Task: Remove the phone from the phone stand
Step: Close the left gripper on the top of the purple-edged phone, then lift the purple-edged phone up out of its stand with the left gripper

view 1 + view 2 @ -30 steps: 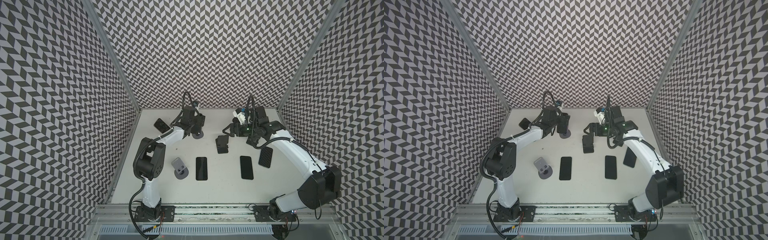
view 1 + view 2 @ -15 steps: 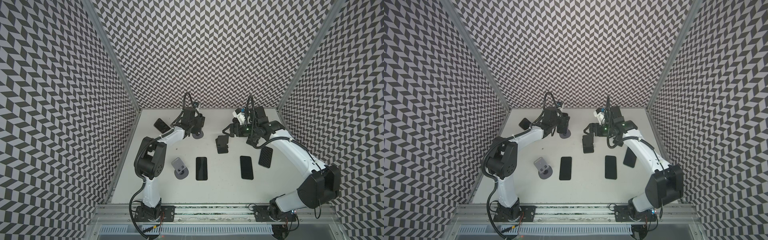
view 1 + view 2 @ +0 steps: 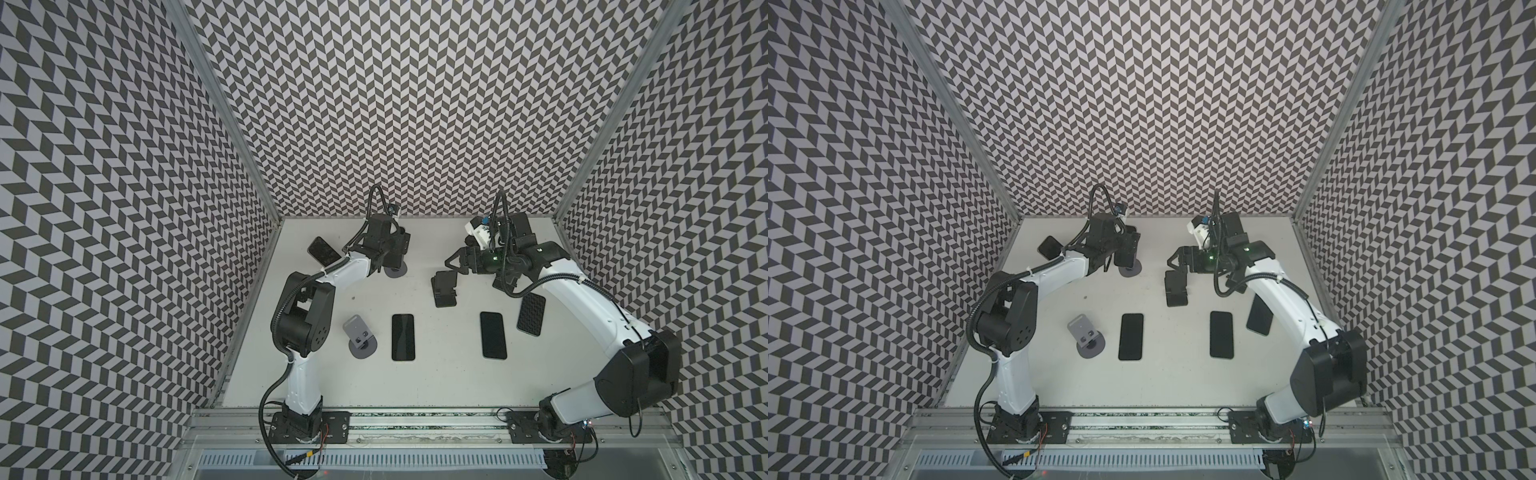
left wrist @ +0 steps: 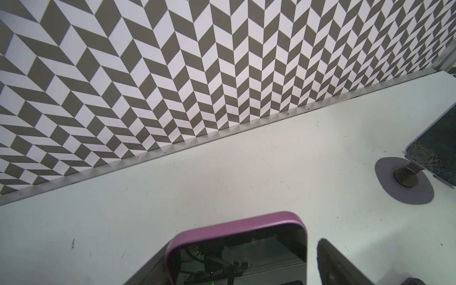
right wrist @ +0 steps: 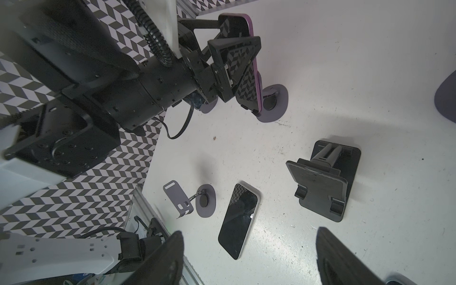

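Closure of left claw (image 3: 394,254) around purple-edged phone (image 4: 239,251) has tightened; grip unconfirmed, lifting off stand (image 5: 275,101) looks next. Right claw (image 3: 454,262) open.

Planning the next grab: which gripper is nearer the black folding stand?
Right. The right gripper hangs just behind the black folding stand; the left gripper is well off to its left, at the purple phone.

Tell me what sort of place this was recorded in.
Likely a lab robot cell: chevron-patterned walls around a white table, two arms bolted to a front rail, phones and stands laid out.
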